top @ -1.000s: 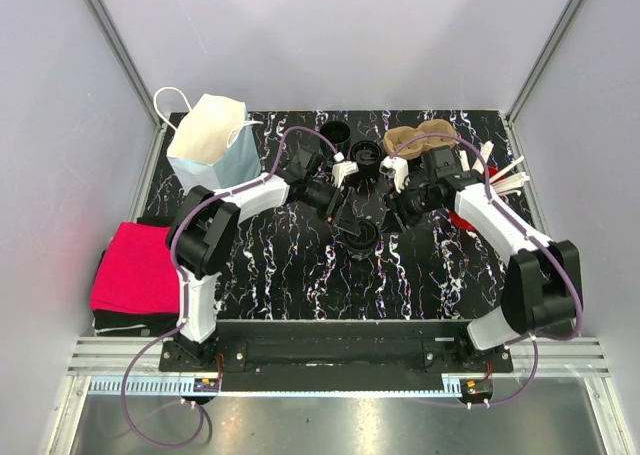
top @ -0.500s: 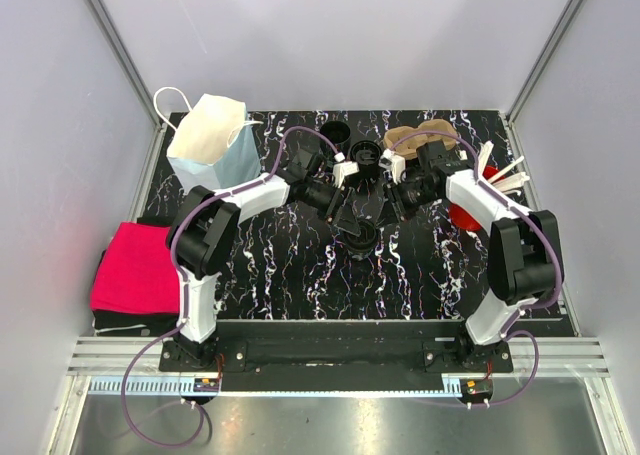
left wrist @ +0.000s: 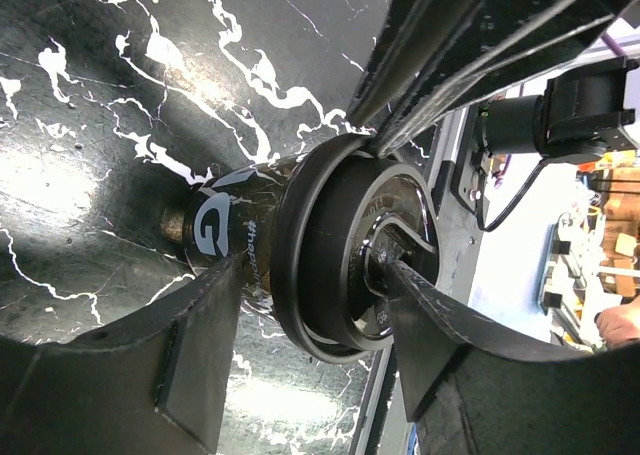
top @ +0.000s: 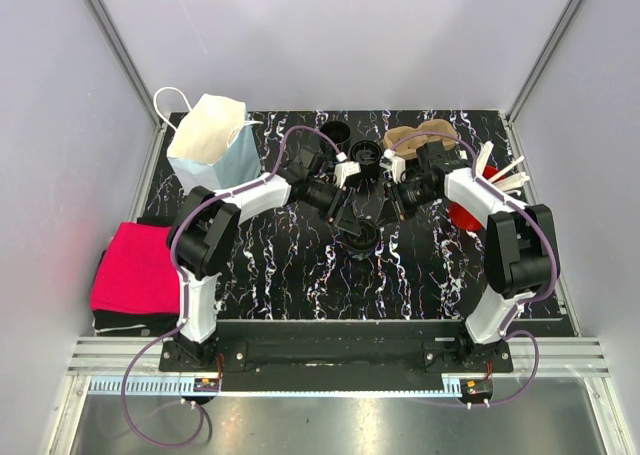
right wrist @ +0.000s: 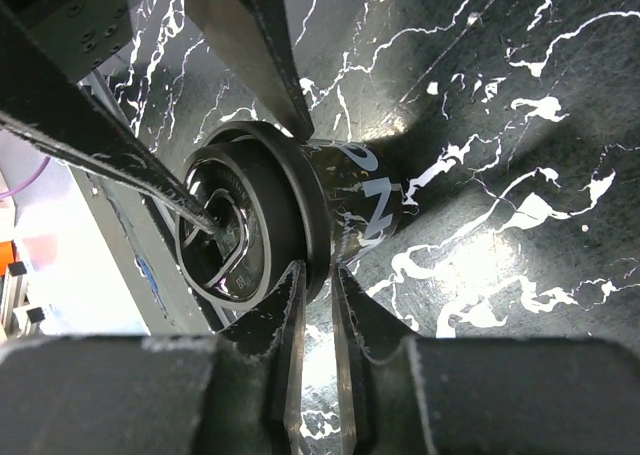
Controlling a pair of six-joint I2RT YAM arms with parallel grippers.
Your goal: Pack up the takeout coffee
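Note:
A black takeout coffee cup with a black lid stands upright mid-table. My left gripper grips the lid: one fingertip sits in the lid's recess, the other finger presses the cup's side under the rim. My right gripper is shut with only a thin gap, its tips touching the lid's rim from the other side, most likely pinching it. A brown cardboard cup carrier lies at the back right. A white-and-blue paper bag stands open at the back left.
Two more black cups stand at the back behind the grippers. White stirrers and a red item lie at the right. A red cloth lies off the mat's left edge.
My right gripper has moved left and in towards the cup until its tips reach the lid's rim. The left arm and the cup have barely moved.

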